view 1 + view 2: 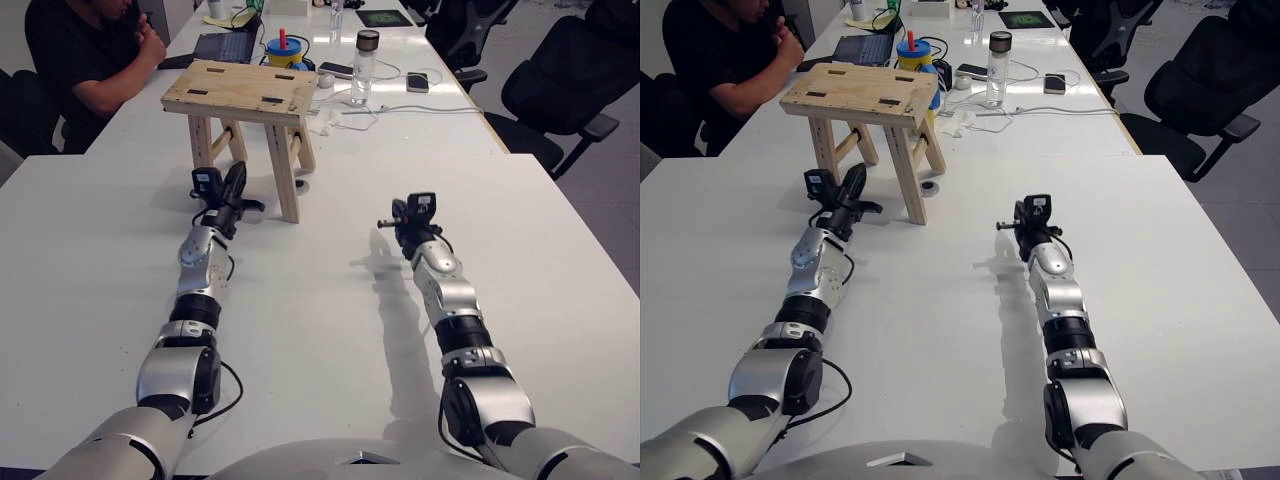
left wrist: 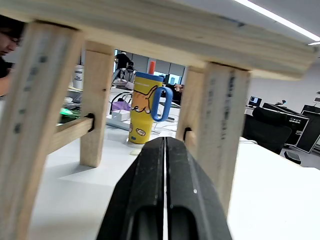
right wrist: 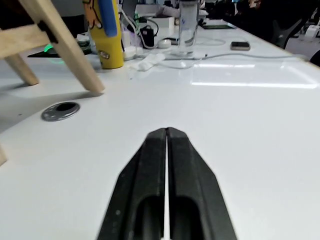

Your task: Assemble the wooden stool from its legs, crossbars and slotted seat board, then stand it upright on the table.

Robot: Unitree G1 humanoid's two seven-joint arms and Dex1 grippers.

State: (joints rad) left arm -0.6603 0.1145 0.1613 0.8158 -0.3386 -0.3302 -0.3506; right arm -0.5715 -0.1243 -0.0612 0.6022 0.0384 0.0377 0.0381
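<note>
The wooden stool (image 1: 245, 100) stands upright on the white table (image 1: 320, 330), fully put together with its slotted seat board on top and crossbars between the legs. My left gripper (image 1: 235, 180) is shut and empty, raised over the table just in front of the stool, pointing between its near legs (image 2: 215, 130). My right gripper (image 1: 408, 220) is shut and empty, moving over the table's middle, well to the right of the stool. In the right wrist view a stool leg (image 3: 65, 45) slants past at some distance.
Behind the stool stand a yellow mug with a blue handle (image 2: 147, 107), a clear bottle (image 1: 364, 68), a laptop (image 1: 228, 45), phones and cables. A round cable grommet (image 3: 60, 111) sits in the table near the stool. Black office chairs (image 1: 570, 90) stand at the right.
</note>
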